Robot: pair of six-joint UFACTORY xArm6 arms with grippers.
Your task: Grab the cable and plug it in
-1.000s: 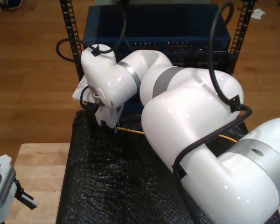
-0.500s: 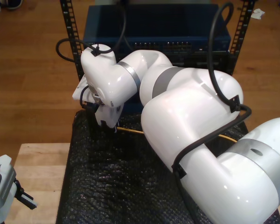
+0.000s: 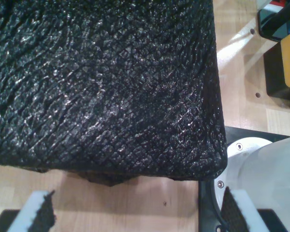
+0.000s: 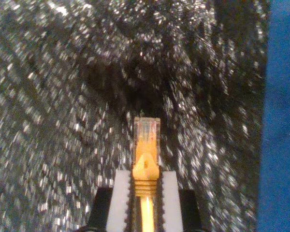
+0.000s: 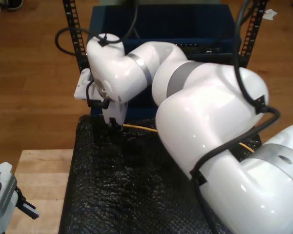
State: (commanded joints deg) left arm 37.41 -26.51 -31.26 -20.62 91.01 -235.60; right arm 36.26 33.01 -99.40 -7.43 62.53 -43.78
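The second gripper point(image 4: 146, 193) is clamped on the cable point(image 4: 146, 159), its two pale fingers point(image 4: 120, 198) pressing the ribbed yellow boot from both sides. The clear plug point(image 4: 146, 129) sticks out past the fingertips, over the black mat point(image 4: 48, 121), with a blue panel point(image 4: 282, 116) along one edge of the second wrist view.

In the exterior view the second gripper point(image 5: 114, 127) hangs at the far left corner of the mat point(image 5: 117, 195), pointing down, its tips close to the surface. From it the cable point(image 5: 136, 127) runs rightward as a thin yellow line, passes behind the big white arm point(image 5: 210, 122), and shows again at the exterior view's right near the mat's edge. Beyond the mat stands a blue unit point(image 5: 166, 24) in a black rack point(image 5: 73, 29).

The first gripper point(image 3: 135, 217) is released, its fingers point(image 3: 36, 215) spread wide with nothing between them, over the wooden table point(image 3: 135, 198) just off the mat's edge. In the exterior view it sits at the near left corner point(image 5: 10, 202), well apart from the cable.
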